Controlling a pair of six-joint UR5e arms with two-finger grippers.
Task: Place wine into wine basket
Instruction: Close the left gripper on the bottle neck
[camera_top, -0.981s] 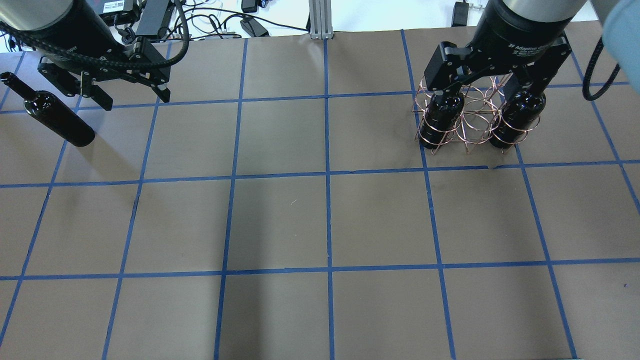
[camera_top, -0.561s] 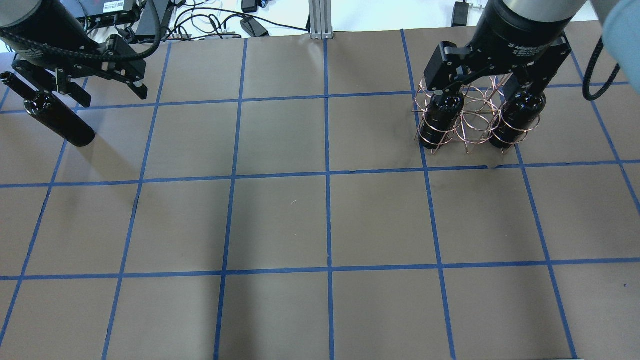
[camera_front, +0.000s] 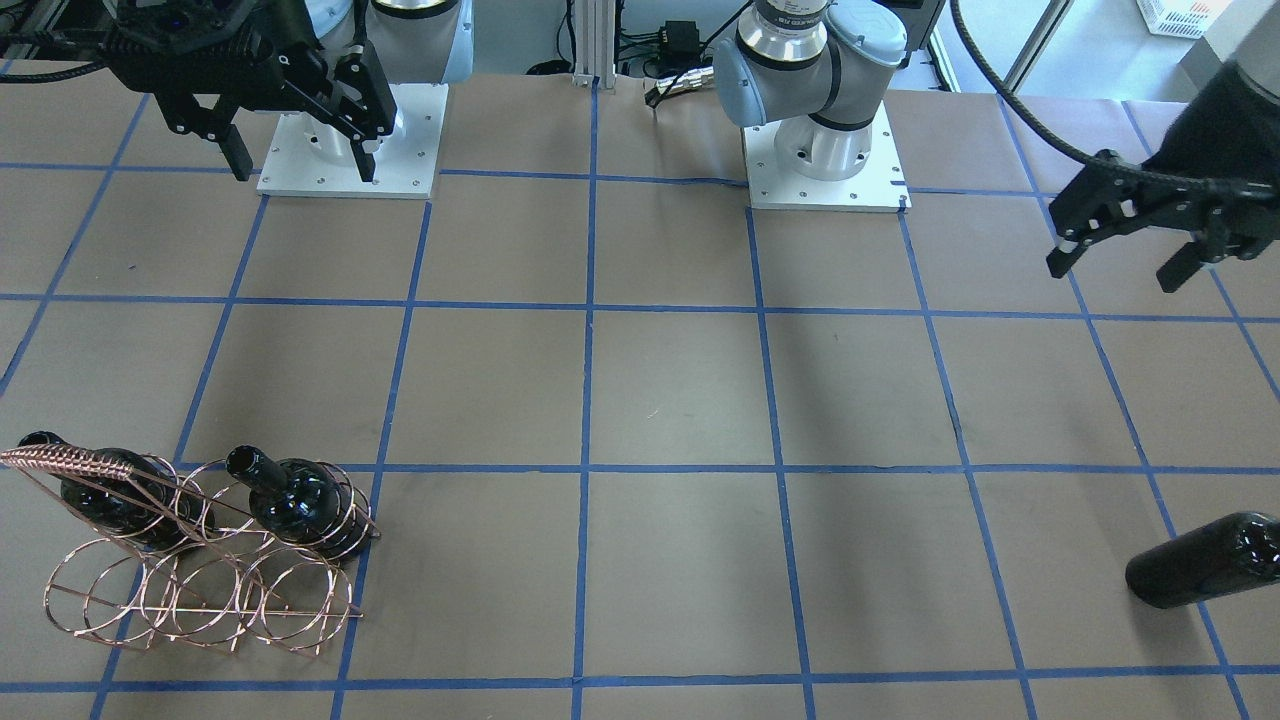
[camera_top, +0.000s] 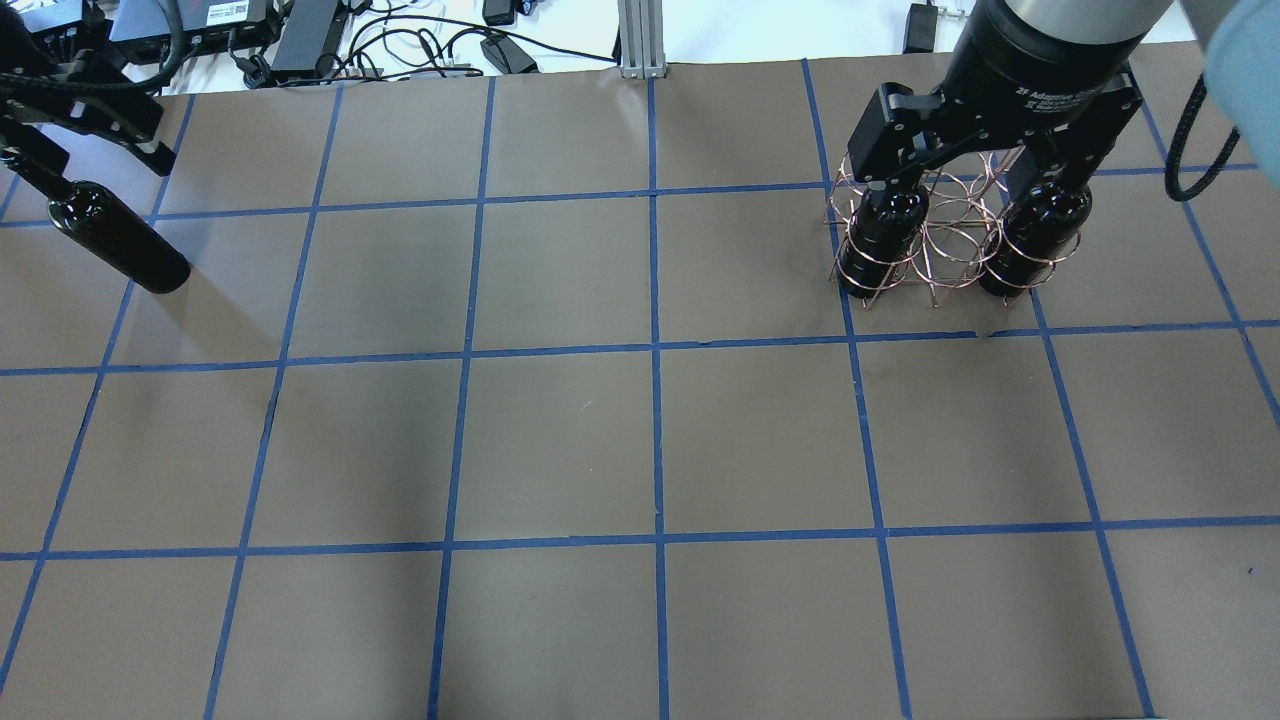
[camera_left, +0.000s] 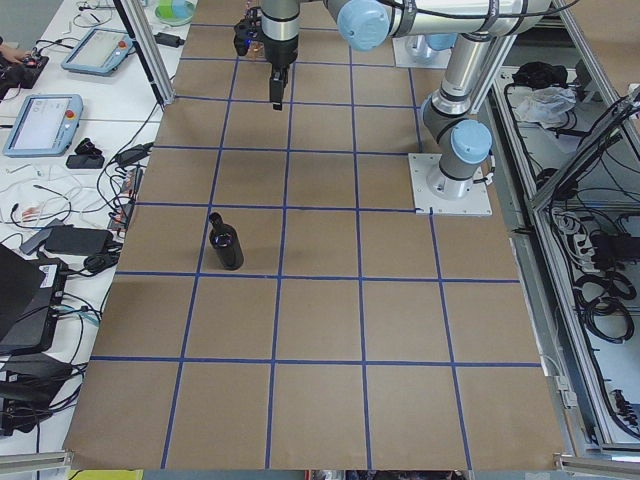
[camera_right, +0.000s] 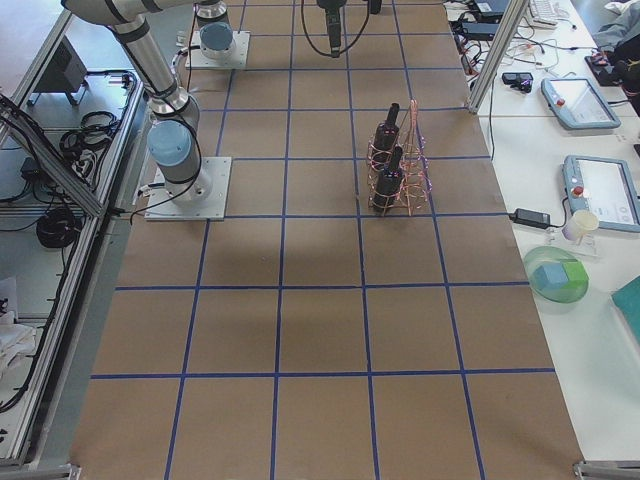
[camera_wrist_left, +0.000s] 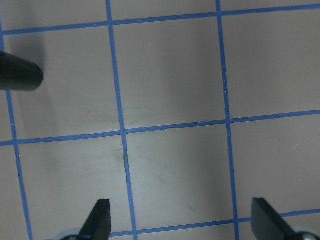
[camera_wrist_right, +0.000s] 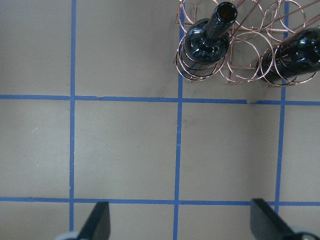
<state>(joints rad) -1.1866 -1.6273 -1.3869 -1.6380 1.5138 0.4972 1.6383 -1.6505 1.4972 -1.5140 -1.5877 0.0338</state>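
The wine (camera_top: 112, 238), a glossy near-black bottle, stands upright and alone at the far left of the table; it also shows in the front view (camera_front: 1200, 572), the left side view (camera_left: 226, 243) and at the left wrist view's edge (camera_wrist_left: 17, 75). My left gripper (camera_top: 90, 155) (camera_front: 1120, 265) (camera_wrist_left: 182, 222) is open and empty, high above the table well back from the bottle, toward the robot's side. The copper wine basket (camera_top: 950, 240) (camera_front: 200, 595) (camera_wrist_right: 245, 55) (camera_right: 410, 170) holds two identical bottles (camera_top: 885, 235) (camera_top: 1035, 235). My right gripper (camera_top: 965, 175) (camera_front: 300, 165) (camera_wrist_right: 180, 220) hangs open and empty, high up on the robot's side of it.
Brown paper with a blue tape grid (camera_top: 655, 350) covers the table. Cables and power bricks (camera_top: 420, 45) lie beyond the far edge. The arm bases (camera_front: 825, 150) stand on white plates at the robot's side.
My left gripper has moved left and toward the far edge, from right of the lone bottle to a spot still well back from it. The right arm, the basket and the bottles have not moved.
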